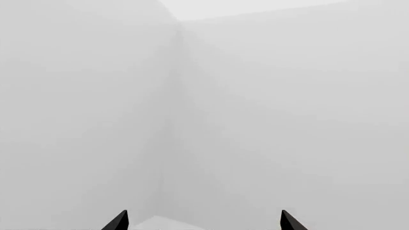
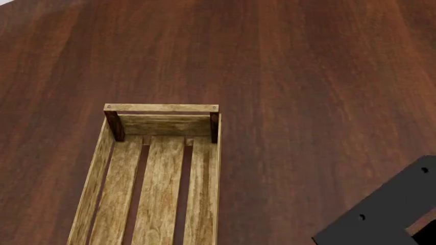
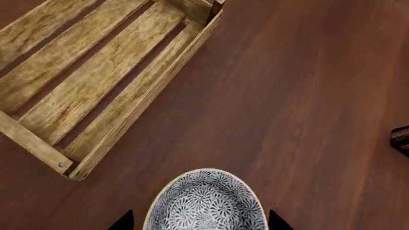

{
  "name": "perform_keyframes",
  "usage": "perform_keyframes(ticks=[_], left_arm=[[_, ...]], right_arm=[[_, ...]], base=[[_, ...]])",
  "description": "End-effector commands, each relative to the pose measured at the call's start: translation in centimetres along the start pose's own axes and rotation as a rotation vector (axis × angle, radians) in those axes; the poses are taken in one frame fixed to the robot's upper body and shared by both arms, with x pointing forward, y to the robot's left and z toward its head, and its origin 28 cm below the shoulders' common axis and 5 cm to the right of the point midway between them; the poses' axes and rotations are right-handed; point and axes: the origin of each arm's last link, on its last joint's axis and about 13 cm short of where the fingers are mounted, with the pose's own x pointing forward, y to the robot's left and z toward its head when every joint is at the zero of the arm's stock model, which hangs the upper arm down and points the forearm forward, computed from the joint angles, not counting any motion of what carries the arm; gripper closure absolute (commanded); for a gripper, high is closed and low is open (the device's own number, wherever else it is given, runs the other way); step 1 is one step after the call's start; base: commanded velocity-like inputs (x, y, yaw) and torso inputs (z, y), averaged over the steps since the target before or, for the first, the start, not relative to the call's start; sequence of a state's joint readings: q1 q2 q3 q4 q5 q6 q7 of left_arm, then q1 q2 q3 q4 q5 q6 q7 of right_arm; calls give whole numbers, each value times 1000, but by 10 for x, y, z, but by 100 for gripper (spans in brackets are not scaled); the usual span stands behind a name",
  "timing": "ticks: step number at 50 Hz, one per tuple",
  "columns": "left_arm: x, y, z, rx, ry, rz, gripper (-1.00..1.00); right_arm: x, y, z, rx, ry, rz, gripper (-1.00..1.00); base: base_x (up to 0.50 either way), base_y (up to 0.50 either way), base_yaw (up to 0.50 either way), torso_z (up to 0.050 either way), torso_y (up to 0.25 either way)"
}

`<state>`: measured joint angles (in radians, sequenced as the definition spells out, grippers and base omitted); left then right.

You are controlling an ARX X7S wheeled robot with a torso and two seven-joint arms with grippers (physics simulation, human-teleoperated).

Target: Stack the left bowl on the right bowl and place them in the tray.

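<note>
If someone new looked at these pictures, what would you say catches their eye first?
Probably the pale wooden tray, lying empty on the dark reddish table in the head view. Next, the patterned blue-and-white bowl standing on the table beside the tray's corner, directly ahead of the right gripper. The left wrist view shows only hazy grey walls.

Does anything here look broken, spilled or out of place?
Nothing stands out. The tray sits flat and whole on the wooden table, empty where visible, and a patterned bowl stands upright beside it. The left wrist view shows only grey haze.
</note>
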<state>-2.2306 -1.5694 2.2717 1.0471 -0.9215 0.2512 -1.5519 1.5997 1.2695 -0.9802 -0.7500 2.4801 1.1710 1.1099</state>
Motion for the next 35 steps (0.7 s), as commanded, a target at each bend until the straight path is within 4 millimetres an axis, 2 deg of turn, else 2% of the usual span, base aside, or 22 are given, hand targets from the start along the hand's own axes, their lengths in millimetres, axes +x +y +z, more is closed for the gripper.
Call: perform_keyframes(ticks=[1,18,28,35], left_arm=[[-3,1,-3,3,8,6,-100],[-4,1,-4,0,14,4,-100],[-5,1,-4,-8,21,3,-100],[-6,1,-4,-10,24,2,-100]], right_arm=[[11,-1,-16,-13,138,81,-100],[39,3,-20,-26,187,160,-100],[66,6,-21,-51,215,224,-100],[77,7,-24,-74,242,246,-100]], base=[[0,0,0,0,0],[0,0,0,0,0],[0,0,0,0,0],[0,0,0,0,0]])
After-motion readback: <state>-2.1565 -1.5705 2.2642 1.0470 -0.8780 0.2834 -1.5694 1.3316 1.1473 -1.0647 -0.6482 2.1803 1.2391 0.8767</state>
